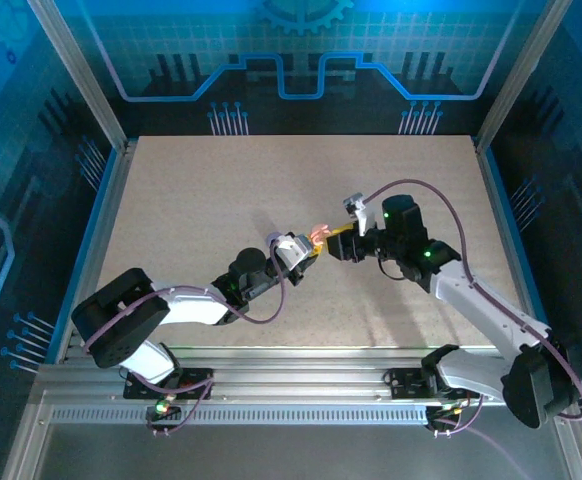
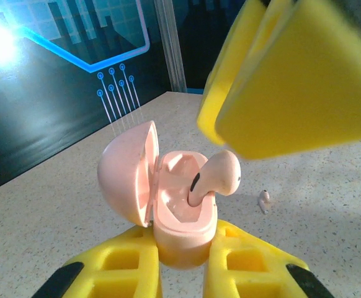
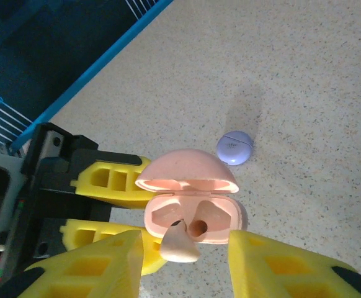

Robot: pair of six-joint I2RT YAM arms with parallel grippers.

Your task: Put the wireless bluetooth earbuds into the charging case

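My left gripper (image 2: 185,247) is shut on the base of a pink charging case (image 2: 183,208), which it holds up off the table with the lid (image 2: 129,171) swung open. A pale pinkish earbud (image 2: 218,175) stands stem-down in one socket, its head sticking out above the rim. My right gripper (image 3: 185,243) is open, its yellow fingers (image 3: 100,267) on either side of that earbud (image 3: 179,243) without gripping it. The other socket (image 3: 196,228) is empty. A second tiny whitish earbud (image 2: 265,200) lies on the table beyond the case. From above, both grippers meet at the case (image 1: 319,237).
A round lavender puck (image 3: 234,148) lies shut on the table past the pink case. The speckled tabletop (image 1: 271,180) is framed by blue rails and metal posts (image 1: 101,190). The left gripper's fingers (image 3: 109,181) sit just left of the case in the right wrist view.
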